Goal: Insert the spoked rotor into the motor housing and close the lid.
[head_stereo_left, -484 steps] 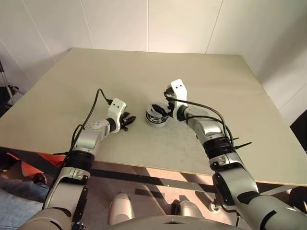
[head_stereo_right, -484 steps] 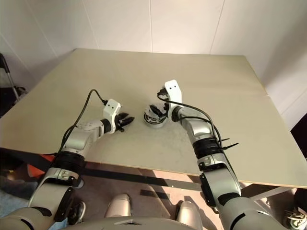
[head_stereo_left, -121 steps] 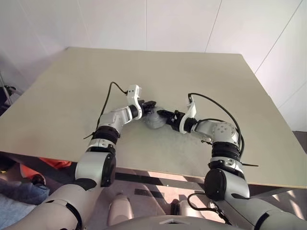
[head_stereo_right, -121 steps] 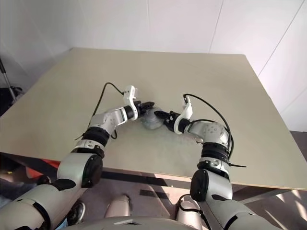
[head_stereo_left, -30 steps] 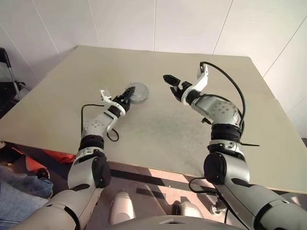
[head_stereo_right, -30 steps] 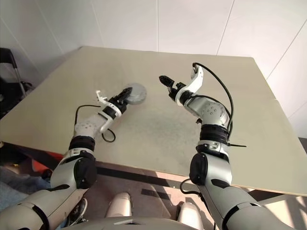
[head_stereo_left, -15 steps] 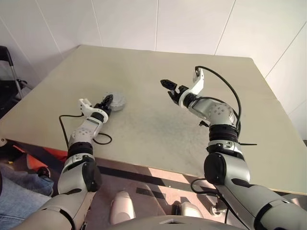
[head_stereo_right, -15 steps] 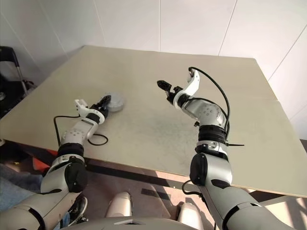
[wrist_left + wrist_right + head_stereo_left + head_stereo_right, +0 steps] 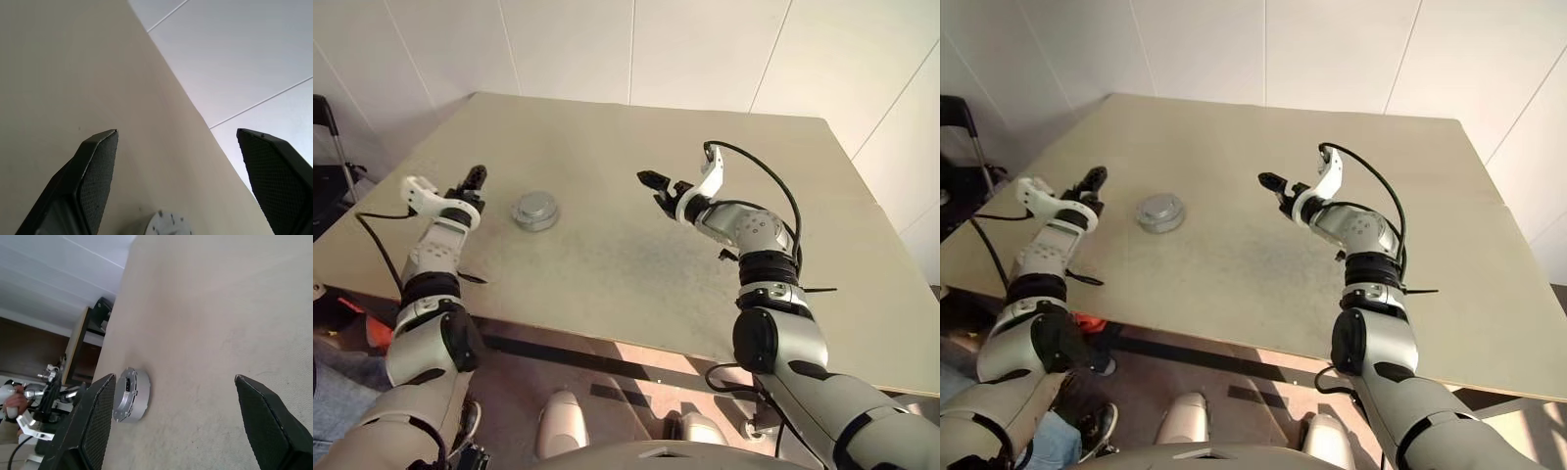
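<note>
Claws first: your left claw (image 9: 473, 177) stands wide open and empty above the bench's left edge, its two black fingers (image 9: 95, 178) spread well apart with nothing between them. Your right claw (image 9: 653, 182) hangs open and empty too, raised over the middle of the bench (image 9: 636, 255), pointing toward the left side.

Between the two claws, nearer the left one but clear of it, the motor housing (image 9: 535, 210) sits alone on the bench as a squat silver cylinder. Its flat top plate, dotted with small holes, reads as the lid in place. The right wrist view shows the same closed drum from the side, a dark slot in its wall. You cannot see the spoked rotor anywhere on the bench; most likely it is already inside, under that lid, though the frames cannot confirm it.

Judged from this, the insertion and closing appear done, and you are at the let-go stage with both arms off the part. What comes next calls for little: keep both claws clear of the housing, check that the lid sits flush all round, and press it down only if an edge stands proud.
</note>
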`<act>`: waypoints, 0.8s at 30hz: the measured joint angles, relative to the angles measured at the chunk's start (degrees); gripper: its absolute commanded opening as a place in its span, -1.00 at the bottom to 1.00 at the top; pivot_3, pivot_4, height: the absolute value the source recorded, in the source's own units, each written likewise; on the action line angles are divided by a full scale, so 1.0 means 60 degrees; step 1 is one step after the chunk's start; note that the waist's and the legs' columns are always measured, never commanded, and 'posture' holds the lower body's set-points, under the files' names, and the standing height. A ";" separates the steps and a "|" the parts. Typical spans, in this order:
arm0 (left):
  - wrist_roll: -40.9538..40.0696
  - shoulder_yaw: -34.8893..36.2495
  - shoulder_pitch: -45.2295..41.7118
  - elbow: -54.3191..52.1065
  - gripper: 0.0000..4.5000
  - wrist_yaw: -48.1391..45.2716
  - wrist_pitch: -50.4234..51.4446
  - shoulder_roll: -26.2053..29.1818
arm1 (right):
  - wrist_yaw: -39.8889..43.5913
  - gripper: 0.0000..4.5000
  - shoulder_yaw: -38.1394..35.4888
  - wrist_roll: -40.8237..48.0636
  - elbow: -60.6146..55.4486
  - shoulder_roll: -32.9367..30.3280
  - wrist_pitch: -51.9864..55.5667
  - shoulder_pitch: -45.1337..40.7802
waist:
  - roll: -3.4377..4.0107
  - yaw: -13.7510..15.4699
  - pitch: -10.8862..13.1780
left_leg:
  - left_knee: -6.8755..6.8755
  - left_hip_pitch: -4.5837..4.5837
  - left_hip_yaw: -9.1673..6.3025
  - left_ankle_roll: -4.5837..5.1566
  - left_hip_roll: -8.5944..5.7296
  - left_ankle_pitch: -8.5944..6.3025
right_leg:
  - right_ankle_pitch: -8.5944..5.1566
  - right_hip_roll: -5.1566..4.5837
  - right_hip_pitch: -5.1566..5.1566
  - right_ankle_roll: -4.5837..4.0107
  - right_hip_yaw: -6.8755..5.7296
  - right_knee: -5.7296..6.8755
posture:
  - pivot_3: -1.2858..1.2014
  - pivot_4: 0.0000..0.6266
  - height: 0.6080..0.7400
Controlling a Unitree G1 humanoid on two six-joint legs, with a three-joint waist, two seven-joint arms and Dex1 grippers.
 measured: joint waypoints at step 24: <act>0.3780 -0.6403 0.2403 -0.4485 0.81 -0.3532 -0.0062 -0.1230 | 0.4409 0.93 0.4490 -0.5532 -0.0373 -0.3587 -0.5361 0.1870 | -0.0016 -0.0391 -0.0002 | 0.0104 0.0017 0.0005 0.0065 0.0001 -0.0037 | -0.0001 -0.0011 0.0006 -0.0011 0.0029 0.0095 | 0.03 -1.00 1.00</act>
